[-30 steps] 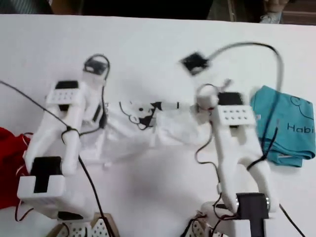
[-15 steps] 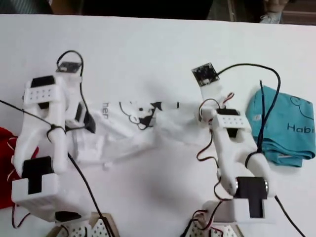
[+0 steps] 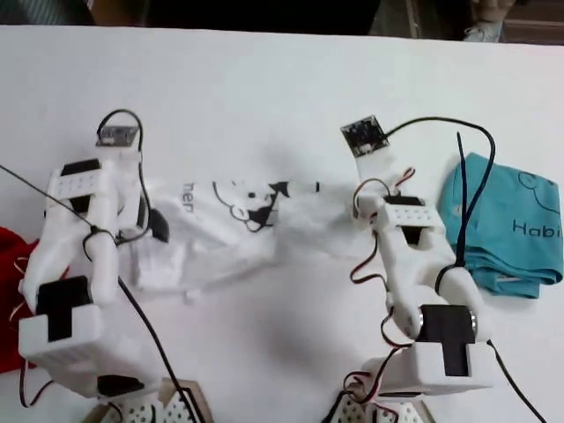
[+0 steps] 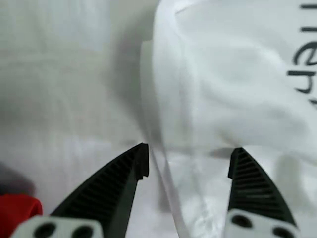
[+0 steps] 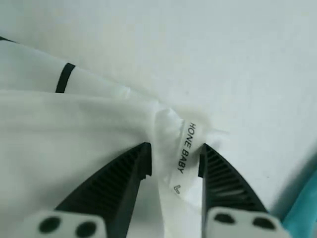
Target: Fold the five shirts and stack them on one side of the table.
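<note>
Right pincer clamping white shirt at one end; left pincer gaping over other end; teal shirt lying nearby.

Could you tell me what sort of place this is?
Likely a robotics lab bench: a plain white table, two small wired arms, a white shirt and teal shirt on it.

The right arm's black ribbed end effector pinches a bunched edge of the white fabric shirt, with the shirt's small white printed label caught between its fingers. Beyond the shirt lies the pale tabletop, and a corner of teal cloth shows just beside one finger.
</note>
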Controlling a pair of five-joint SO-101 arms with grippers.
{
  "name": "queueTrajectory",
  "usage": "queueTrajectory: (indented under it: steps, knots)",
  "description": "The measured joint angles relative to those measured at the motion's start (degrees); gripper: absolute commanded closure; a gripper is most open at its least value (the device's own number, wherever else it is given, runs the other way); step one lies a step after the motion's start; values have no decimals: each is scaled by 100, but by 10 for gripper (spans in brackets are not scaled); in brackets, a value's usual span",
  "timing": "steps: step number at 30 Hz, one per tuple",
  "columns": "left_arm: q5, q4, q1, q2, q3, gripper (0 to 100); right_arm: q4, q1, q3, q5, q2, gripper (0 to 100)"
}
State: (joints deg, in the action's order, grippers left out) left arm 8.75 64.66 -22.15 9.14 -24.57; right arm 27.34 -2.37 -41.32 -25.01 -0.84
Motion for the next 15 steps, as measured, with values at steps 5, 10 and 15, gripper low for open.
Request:
queueTrajectory:
  steps: [5, 10, 15]
  knots:
    - [-18, 686, -158, 1046, 897, 717, 0, 0, 0, 0, 0, 830]
    - [-26, 1793, -141, 2330, 2409, 723, 0, 0, 0, 0, 0, 830]
    - [-26, 2611, 35, 3103, 3569, 899, 0, 0, 0, 0, 0, 830]
